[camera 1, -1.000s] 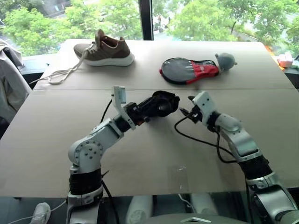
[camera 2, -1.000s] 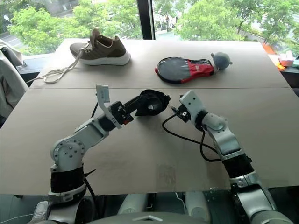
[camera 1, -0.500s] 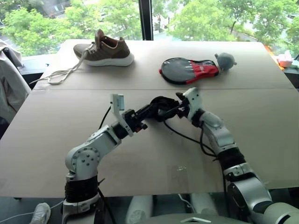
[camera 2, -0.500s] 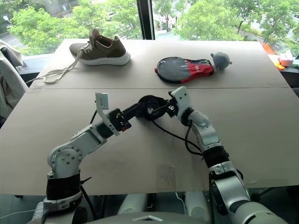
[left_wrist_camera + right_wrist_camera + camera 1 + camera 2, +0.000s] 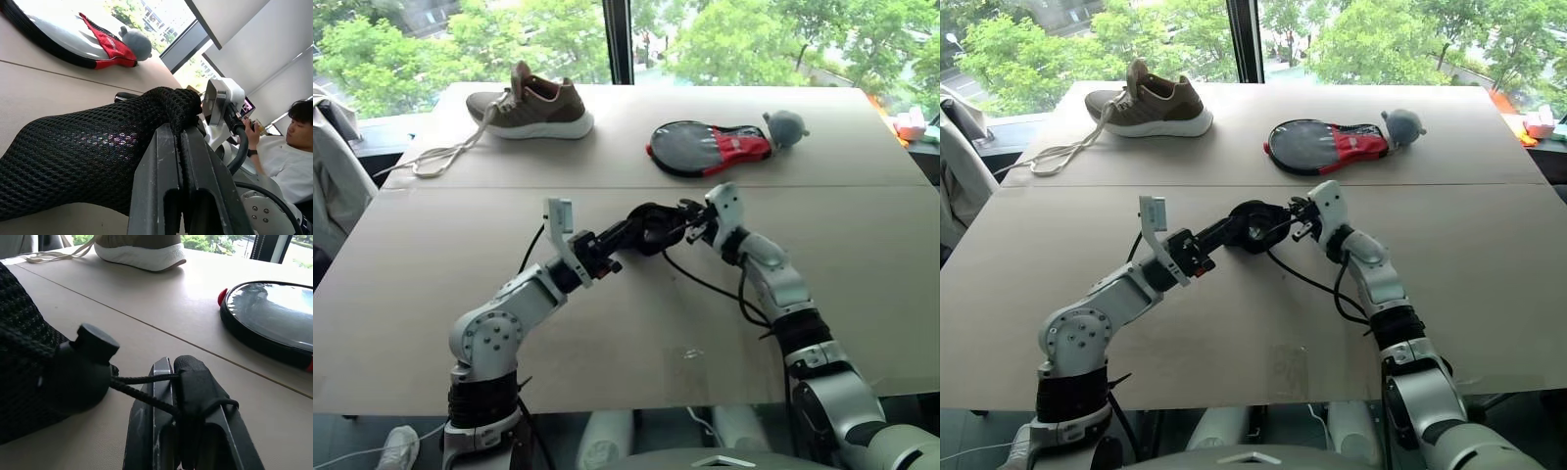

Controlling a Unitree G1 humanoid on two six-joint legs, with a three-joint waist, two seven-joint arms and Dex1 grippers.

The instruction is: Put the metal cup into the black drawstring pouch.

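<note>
Between claws: black drawstring pouch (image 5: 651, 225) held above table (image 5: 862, 245); contents unseen.

pouch (image 5: 651, 223) mid-table between both arms (shoe (image 5: 530, 103) behind-left, paddle case (image 5: 707, 149) behind-right).

Counter (image 5: 431, 294): beige, seam running across the middle.
Far left: brown sneaker (image 5: 533, 103), white sole, laces (image 5: 440, 157) trailing.
Far right: grey-and-red paddle case (image 5: 705, 149), grey plush (image 5: 785, 127) touching it.

black mesh drawstring pouch (image 5: 649, 227) bulging and held off the table, its cords (image 5: 142, 384) drawn taut.
</note>
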